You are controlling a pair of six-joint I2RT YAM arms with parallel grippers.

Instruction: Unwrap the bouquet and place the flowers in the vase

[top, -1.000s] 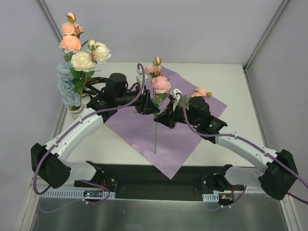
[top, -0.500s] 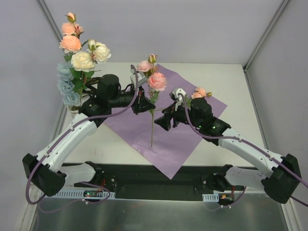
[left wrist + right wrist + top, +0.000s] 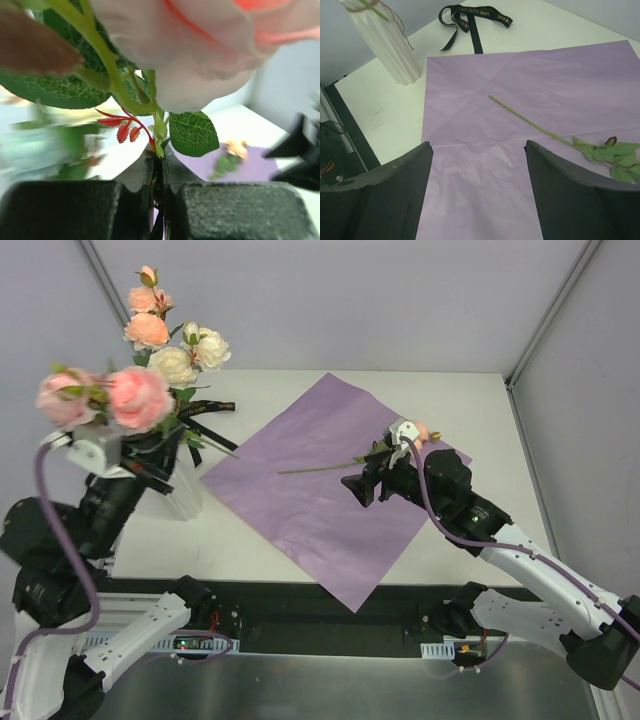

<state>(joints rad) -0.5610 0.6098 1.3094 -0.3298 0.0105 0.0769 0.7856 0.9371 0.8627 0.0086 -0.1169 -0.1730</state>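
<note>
The bouquet is undone: its purple paper [image 3: 320, 490] lies flat on the table. My left gripper [image 3: 128, 440] is raised high at the left, above the white ribbed vase [image 3: 182, 492], and is shut on the green stem [image 3: 159, 142] of a spray of pink roses [image 3: 130, 395]. Peach and cream flowers [image 3: 172, 365] stand in the vase. One more flower stem [image 3: 530, 122] lies on the paper, its peach head [image 3: 420, 430] beside my right arm. My right gripper [image 3: 358, 485] hovers open over the paper [image 3: 485, 190] with nothing between its fingers.
A black ribbon [image 3: 470, 20] lies on the table behind the vase [image 3: 385, 42]. White enclosure walls with metal posts close in the back and sides. The vase stands near the table's left edge.
My left arm has carried the pink roses from the middle of the table up and left, over the vase. My right gripper has opened and drawn back to the right.
</note>
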